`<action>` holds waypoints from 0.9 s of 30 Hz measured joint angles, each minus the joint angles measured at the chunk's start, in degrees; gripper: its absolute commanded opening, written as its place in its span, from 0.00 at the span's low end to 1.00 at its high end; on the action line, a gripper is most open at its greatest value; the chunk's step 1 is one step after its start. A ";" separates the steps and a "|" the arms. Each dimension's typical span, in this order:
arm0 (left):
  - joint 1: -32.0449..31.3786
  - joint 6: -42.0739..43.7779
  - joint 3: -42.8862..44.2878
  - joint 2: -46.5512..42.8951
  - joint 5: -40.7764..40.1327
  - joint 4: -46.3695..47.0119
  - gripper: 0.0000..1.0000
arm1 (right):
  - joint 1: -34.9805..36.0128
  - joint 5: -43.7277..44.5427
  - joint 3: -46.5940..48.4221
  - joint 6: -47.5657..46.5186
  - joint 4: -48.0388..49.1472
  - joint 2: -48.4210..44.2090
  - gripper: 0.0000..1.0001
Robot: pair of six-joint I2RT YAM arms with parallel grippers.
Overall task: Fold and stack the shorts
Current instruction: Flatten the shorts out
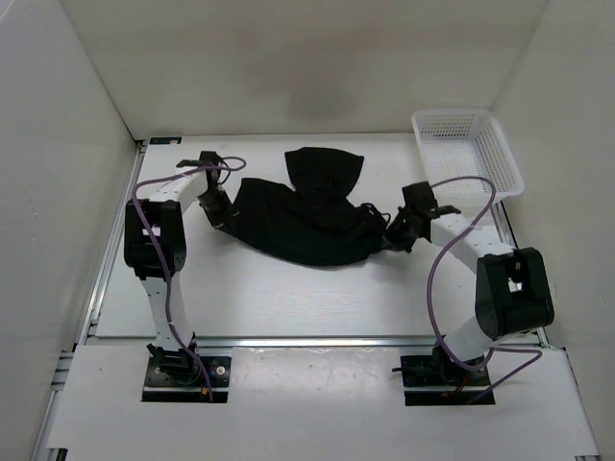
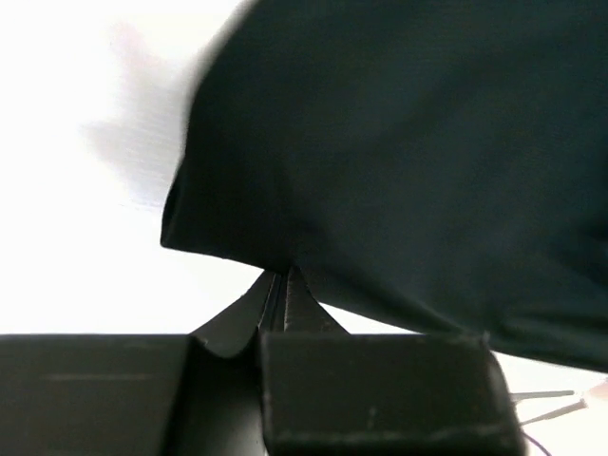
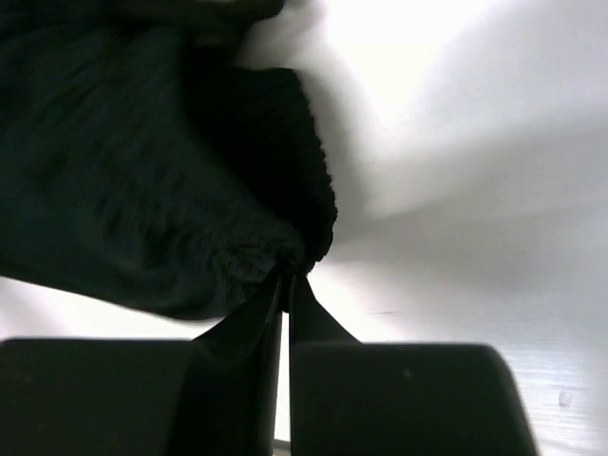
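Top external view gives you one pair of black shorts [image 1: 307,216], two grippers and one white mesh basket [image 1: 502,158]. The shorts lie crumpled on the middle of the table [image 1: 288,298], stretched between the two arms, with one bunched part pointing toward the back wall. Your left gripper [image 1: 229,219] is clamped on the left edge of the shorts, and your right gripper [image 1: 389,230] is clamped on their gathered right edge. Each wrist view shows you two fingers pressed together with black cloth pinched at the tips. The basket stands at the table's far right corner, apart from the shorts
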 measured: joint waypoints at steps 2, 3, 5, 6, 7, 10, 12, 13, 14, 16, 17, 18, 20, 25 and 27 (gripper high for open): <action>0.46 0.44 5.22 -0.09 0.02 -2.73 0.10 | 0.00 0.90 7.15 -1.75 -2.01 0.81 0.00; 0.81 0.52 8.87 -0.09 0.26 -4.13 0.10 | -0.07 1.03 11.50 -2.82 -3.26 1.25 0.00; 2.19 0.87 17.18 -0.22 1.16 -6.75 0.10 | -0.66 0.39 22.18 -4.81 -5.05 2.64 0.00; 2.95 0.92 21.64 -0.22 1.60 -8.02 0.10 | -1.03 -0.11 26.71 -5.60 -5.44 3.13 0.00; 3.98 1.01 26.80 -0.26 2.23 -9.03 0.10 | -1.60 -0.76 32.11 -6.25 -6.43 3.67 0.00; 7.32 0.83 41.51 -1.16 4.68 -10.54 0.10 | -3.50 -2.86 45.77 -8.37 -7.72 4.26 0.00; 9.62 0.20 43.21 -5.75 6.27 -9.25 0.10 | -4.26 -4.15 52.24 -9.77 -8.07 3.89 0.00; 10.54 -0.15 43.08 -8.55 7.23 -9.73 0.10 | -4.50 -4.85 54.10 -10.40 -8.00 3.08 0.00; 11.30 -0.31 42.49 -11.41 7.87 -9.79 0.10 | -4.52 -5.40 54.51 -10.88 -8.00 1.79 0.00; 11.76 -0.17 38.64 -17.64 8.15 -9.18 0.10 | -4.15 -6.51 52.59 -12.22 -8.31 -2.14 0.00; 11.76 -0.09 35.56 -21.14 8.26 -9.09 0.10 | -4.07 -6.82 49.83 -13.00 -8.41 -5.05 0.00; 11.74 0.02 31.78 -24.26 8.37 -8.68 0.10 | -4.00 -7.04 46.36 -13.86 -8.57 -8.33 0.00; 11.43 0.42 20.24 -32.15 8.55 -7.50 0.10 | -3.32 -6.73 36.04 -15.47 -8.20 -15.82 0.00; 11.39 0.74 -8.52 -44.96 7.37 -5.84 0.33 | -0.39 -5.31 8.04 -16.92 -10.86 -33.00 0.14; 11.39 1.62 -19.30 -48.70 6.99 -5.75 0.70 | -0.11 -4.96 -3.10 -15.89 -14.69 -40.54 0.44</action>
